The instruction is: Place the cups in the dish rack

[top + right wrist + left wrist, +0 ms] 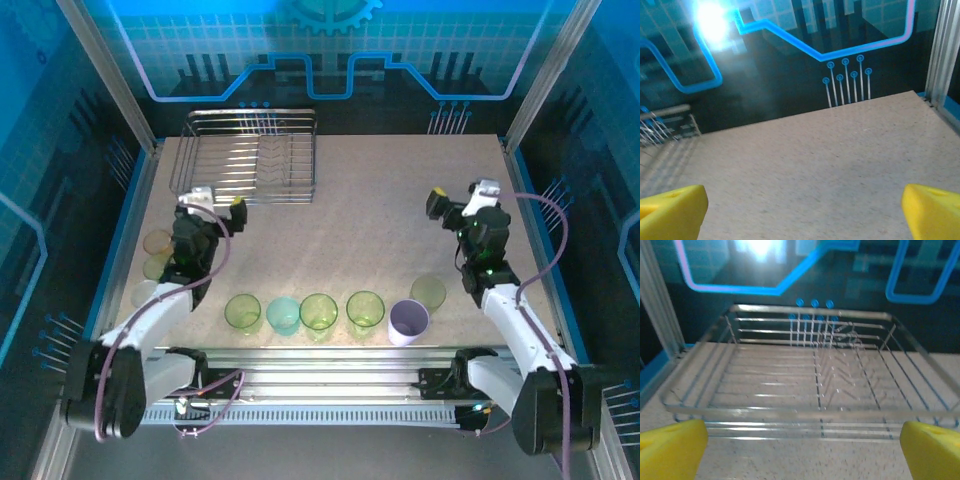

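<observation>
Left claw (218, 203) and right claw (462, 197) sitting wide open, gripping nothing. Left wrist facing dish rack (790, 412); top view catching cups (319, 311) along near surface (380, 230) edge.

The left gripper (800, 455) has its jaws spread wide, its two yellow fingertips (670, 450) sitting in the bottom corners of the frame with nothing between them. Just ahead, the dish rack (810, 412) stands squarely across the view on the speckled table (765, 462). It is a silver wire rack with a raised rim, parallel rods along its floor and a row of upright prongs near the middle. Behind it rises a dark back wall (840, 275) with glowing blue lines. A pale metal post (660, 315) stands at the left edge. The picture is slightly blurred.
</observation>
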### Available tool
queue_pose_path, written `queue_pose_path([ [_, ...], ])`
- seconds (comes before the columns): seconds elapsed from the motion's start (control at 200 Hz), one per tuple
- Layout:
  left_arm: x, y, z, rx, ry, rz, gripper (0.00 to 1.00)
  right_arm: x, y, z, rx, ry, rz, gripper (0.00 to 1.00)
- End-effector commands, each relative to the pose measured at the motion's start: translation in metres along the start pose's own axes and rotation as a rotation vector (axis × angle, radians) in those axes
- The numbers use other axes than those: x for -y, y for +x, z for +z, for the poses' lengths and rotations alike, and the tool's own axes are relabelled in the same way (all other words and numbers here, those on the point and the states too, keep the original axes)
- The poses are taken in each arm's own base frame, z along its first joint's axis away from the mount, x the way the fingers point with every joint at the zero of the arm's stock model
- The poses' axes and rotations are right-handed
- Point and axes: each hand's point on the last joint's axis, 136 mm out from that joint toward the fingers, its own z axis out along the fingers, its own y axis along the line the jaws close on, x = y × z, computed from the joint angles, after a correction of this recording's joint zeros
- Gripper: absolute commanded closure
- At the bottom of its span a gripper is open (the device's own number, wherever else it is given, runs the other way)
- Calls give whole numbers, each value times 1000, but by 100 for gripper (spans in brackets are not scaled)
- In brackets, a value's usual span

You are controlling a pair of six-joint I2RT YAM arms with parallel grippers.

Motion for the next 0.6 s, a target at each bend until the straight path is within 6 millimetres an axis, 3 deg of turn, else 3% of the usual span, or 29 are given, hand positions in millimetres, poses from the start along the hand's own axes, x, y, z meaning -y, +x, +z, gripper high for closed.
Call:
queue_pose_path([
  [0.0,-22,-7,-21,-116,-127,-38,1,-16,41,-1,-295,1,186,1],
  [0.185,-30,-24,-55,-164,-153,-54,1,-100,39,25,-503,-98,137,3],
  [0.34,-36,-22,-88,-222,-160,-79,1,-165,46,50,-621,-189,84,6],
  [0.595,-33,2,-136,-291,-115,-270,1,-230,84,86,-732,-253,17,11],
])
